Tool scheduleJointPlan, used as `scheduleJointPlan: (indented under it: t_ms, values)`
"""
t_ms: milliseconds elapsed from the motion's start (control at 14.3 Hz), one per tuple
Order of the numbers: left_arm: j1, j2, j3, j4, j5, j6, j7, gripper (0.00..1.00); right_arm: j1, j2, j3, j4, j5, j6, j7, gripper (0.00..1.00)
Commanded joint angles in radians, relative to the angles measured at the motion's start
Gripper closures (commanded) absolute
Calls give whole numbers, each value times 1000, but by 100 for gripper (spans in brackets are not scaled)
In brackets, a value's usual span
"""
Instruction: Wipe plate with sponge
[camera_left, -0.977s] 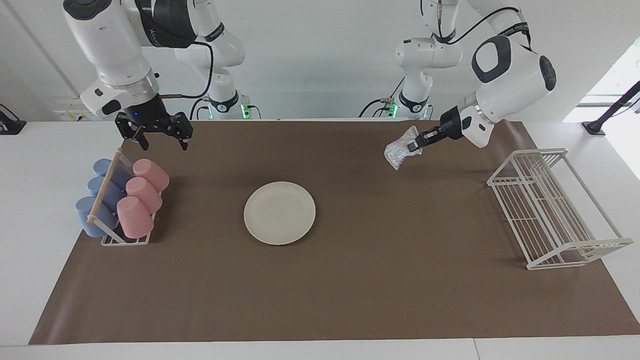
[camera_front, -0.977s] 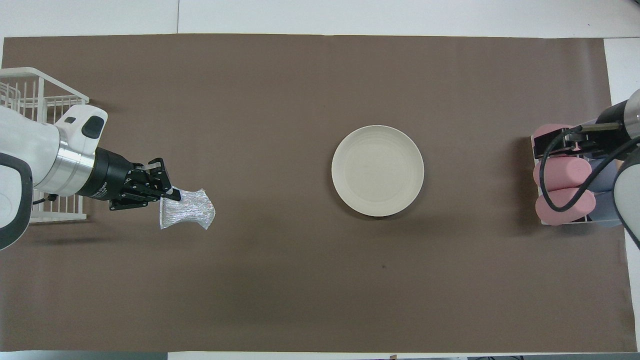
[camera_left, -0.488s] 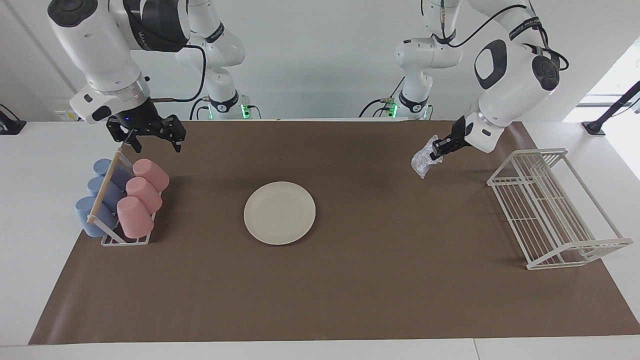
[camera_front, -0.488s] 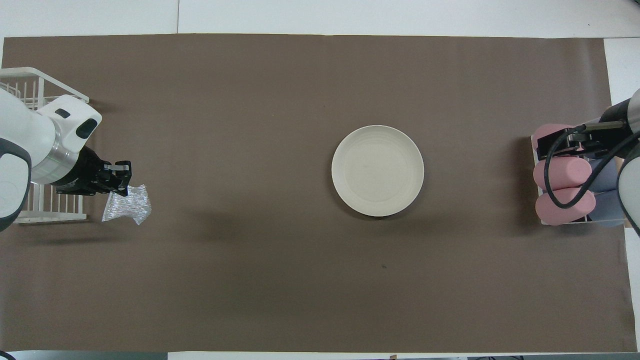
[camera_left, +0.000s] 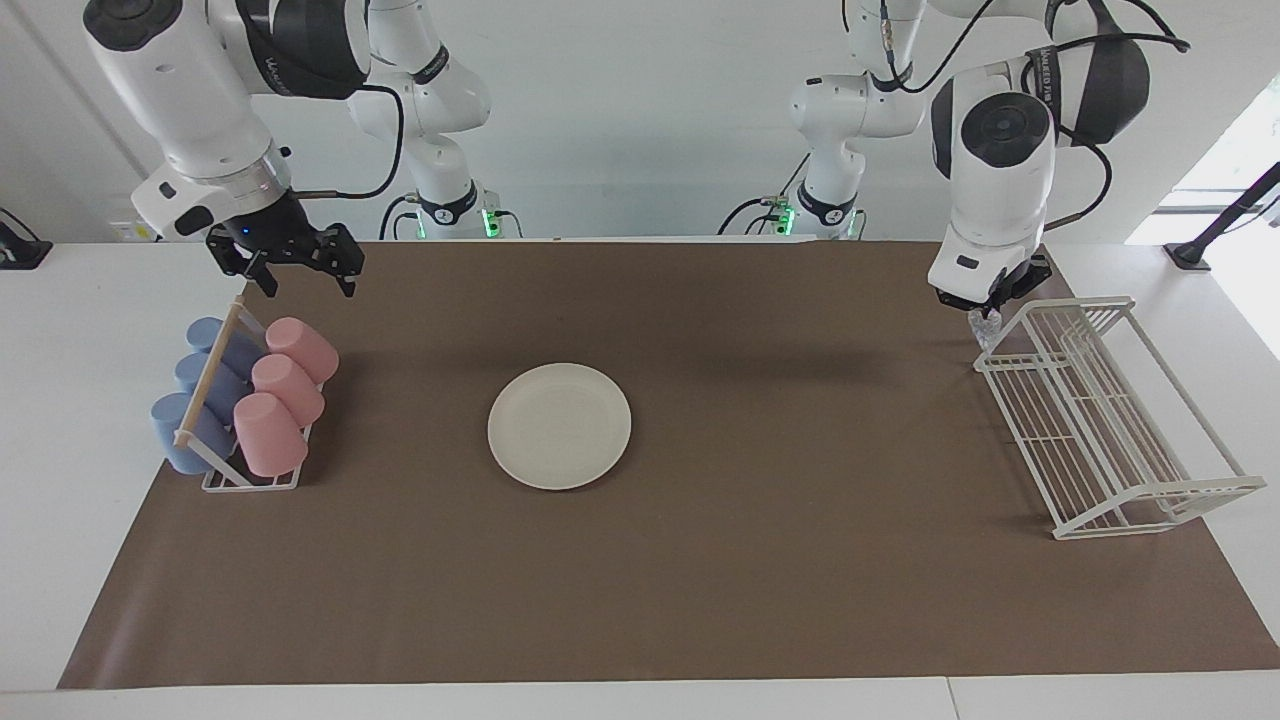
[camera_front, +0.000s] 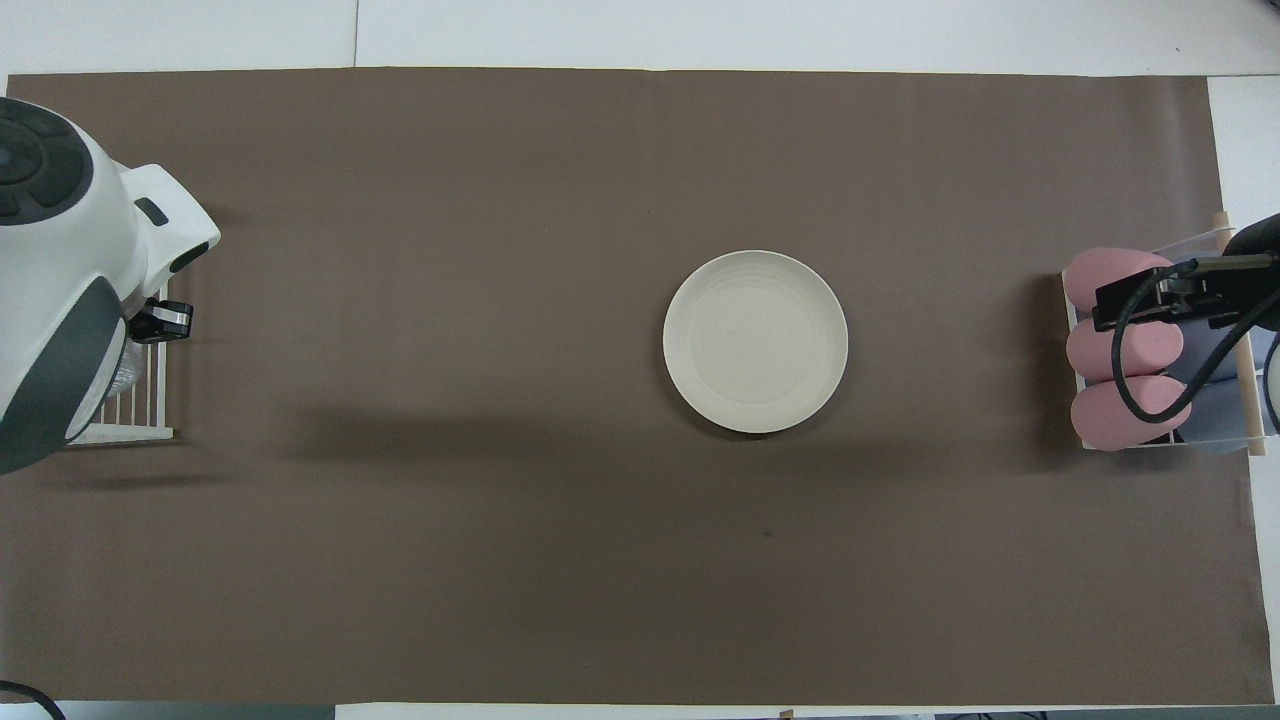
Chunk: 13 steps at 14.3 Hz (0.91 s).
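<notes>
The cream-white plate (camera_left: 559, 425) (camera_front: 755, 341) lies flat in the middle of the brown mat, with nothing on it. My left gripper (camera_left: 988, 306) hangs pointing down over the end of the white wire rack (camera_left: 1100, 420) nearer the robots. It is shut on the sponge (camera_left: 985, 324), of which only a small silvery sliver shows under the fingers. In the overhead view the left arm hides that hold. My right gripper (camera_left: 296, 272) (camera_front: 1150, 295) stands open and holds nothing, up over the cup stand.
A small stand (camera_left: 250, 480) with pink cups (camera_left: 270, 430) and blue cups (camera_left: 190, 425) lying on their sides sits at the right arm's end. The wire rack (camera_front: 130, 432) stands at the left arm's end. The brown mat (camera_left: 700, 560) covers the table.
My left arm has swung the sponge away from the plate to the wire rack and turned its gripper downward. The right gripper has drifted slightly toward its own end of the table.
</notes>
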Motion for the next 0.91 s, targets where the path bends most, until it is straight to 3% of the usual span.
scheduleJointPlan:
  t_ms: [0, 279, 419, 558, 837]
  values:
    - [-31, 51, 8, 37, 205, -14, 11, 100, -43, -28, 9, -31, -16, 8, -24, 0]
    - [-2, 123, 16, 25, 394, 81, -7, 100, -104, -25, 20, -28, -14, 0, -85, 0]
    - [29, 127, 17, -12, 407, 116, -70, 100, -100, -20, 12, -19, -13, -6, -88, 0]
    - [50, 140, 17, -79, 508, 175, -176, 100, -100, -20, 6, -14, -11, -9, -90, 0]
    - [54, 183, 17, -102, 557, 176, -309, 100, -97, -22, 18, -13, 21, -9, -110, 0]
